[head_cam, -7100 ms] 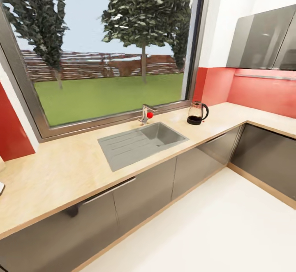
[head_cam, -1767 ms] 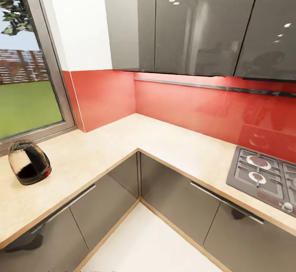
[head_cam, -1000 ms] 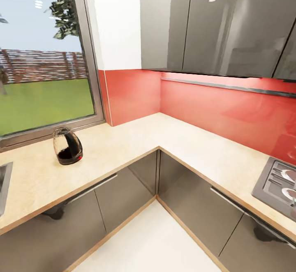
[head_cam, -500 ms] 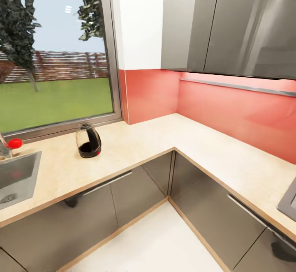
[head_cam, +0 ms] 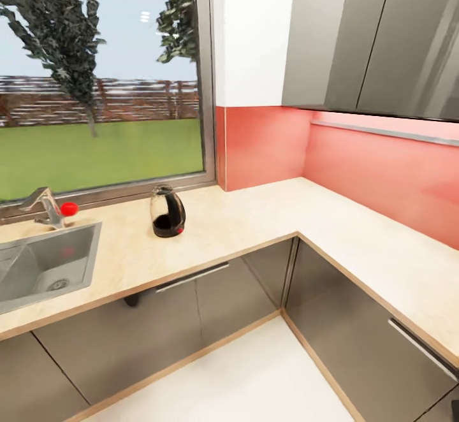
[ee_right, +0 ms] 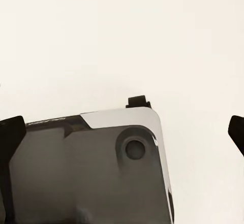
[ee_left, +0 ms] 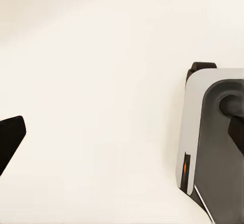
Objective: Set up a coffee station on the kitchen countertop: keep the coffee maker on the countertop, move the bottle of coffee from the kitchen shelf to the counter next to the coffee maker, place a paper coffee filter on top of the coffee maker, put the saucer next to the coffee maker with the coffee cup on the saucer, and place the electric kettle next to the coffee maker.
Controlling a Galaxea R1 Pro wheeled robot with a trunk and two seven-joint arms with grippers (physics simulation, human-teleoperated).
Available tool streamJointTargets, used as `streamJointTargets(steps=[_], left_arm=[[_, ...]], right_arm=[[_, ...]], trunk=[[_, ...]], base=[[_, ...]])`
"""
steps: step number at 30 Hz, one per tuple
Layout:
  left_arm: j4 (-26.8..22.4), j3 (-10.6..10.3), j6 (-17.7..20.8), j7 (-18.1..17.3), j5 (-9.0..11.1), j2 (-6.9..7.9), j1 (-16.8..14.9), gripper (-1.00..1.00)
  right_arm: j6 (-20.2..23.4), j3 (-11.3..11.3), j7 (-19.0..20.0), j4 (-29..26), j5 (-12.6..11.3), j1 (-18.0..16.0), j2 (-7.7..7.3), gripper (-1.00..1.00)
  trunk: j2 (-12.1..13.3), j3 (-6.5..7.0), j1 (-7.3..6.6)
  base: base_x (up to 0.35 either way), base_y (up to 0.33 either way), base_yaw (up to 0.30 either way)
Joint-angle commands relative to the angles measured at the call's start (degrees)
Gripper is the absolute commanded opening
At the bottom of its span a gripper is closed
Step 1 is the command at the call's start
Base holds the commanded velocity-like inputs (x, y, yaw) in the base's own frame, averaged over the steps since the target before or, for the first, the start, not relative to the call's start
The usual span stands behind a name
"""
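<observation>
A brushed-steel sink (head_cam: 44, 266) is sitting inset at the left end of the kitchen countertop (head_cam: 255, 218), a matte rectangular basin with a round drain. Just behind the sink, an angular chrome tap (head_cam: 43, 204) with a small red knob is standing below the window (head_cam: 102, 78), whose grey frame is running along the back of the worktop.

Right of the sink, near the window sill, the electric kettle (head_cam: 167, 211) is standing upright on the pale, faintly mottled wood — a rounded clear-glass body over a dark base, black lid on top, a small red spot low on its side. Below the kettle, glossy grey cabinet fronts (head_cam: 166, 320) with slim bar handles are reflecting the white floor (head_cam: 236, 384).

Further right of the kettle, the worktop is turning a corner under a smooth red backsplash (head_cam: 376, 167) and glossy grey wall cabinets (head_cam: 376, 39).

In the wrist views, the left gripper (ee_left: 119, 132) and right gripper (ee_right: 122, 127) are each showing dark fingertips at opposite edges — jaws spread wide apart, gripping nothing — over the robot's grey-and-white base (ee_right: 96, 168).
</observation>
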Motion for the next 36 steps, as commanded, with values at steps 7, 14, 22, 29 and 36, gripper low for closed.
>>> streamJointTargets(steps=[7, 14, 22, 29, 36], left_arm=[[0.0, 0.5, -0.3, -0.2, -0.5, -0.06, -0.1, 1.0], [0.1, 0.5, -0.4, -0.2, -0.4, -0.14, -0.1, 1.0], [0.0, 0.5, -0.4, -0.2, -0.4, -0.73, -0.1, 1.0], [0.0, 0.6, -0.4, -0.2, -0.5, -1.67, -0.1, 1.0], [0.0, 0.6, -0.4, -0.2, -0.5, -1.79, -0.1, 1.0]], right_arm=[[-0.1, 0.4, 0.2, 0.0, -0.6, 0.0, 0.06, 1.0], [-0.1, 0.5, 0.1, 0.0, -0.6, 0.0, 0.3, 1.0], [-0.1, 0.5, 0.1, 0.0, -0.5, 0.0, 0.33, 1.0], [-0.1, 0.5, 0.2, 0.0, -0.5, 0.0, 0.25, 1.0], [-0.1, 0.5, 0.1, 0.0, -0.5, 0.0, 0.32, 1.0]], trunk=[[-0.1, -0.31, 0.03], [-0.1, -0.5, 0.03], [-0.1, -0.71, 0.03], [-0.1, -0.9, 0.03], [-0.1, -1.09, 0.03]], base=[[0.0, 0.0, 0.279], [0.0, 0.0, 0.279], [0.0, 0.0, 0.279], [0.0, 0.0, 0.279], [0.0, 0.0, 0.279]])
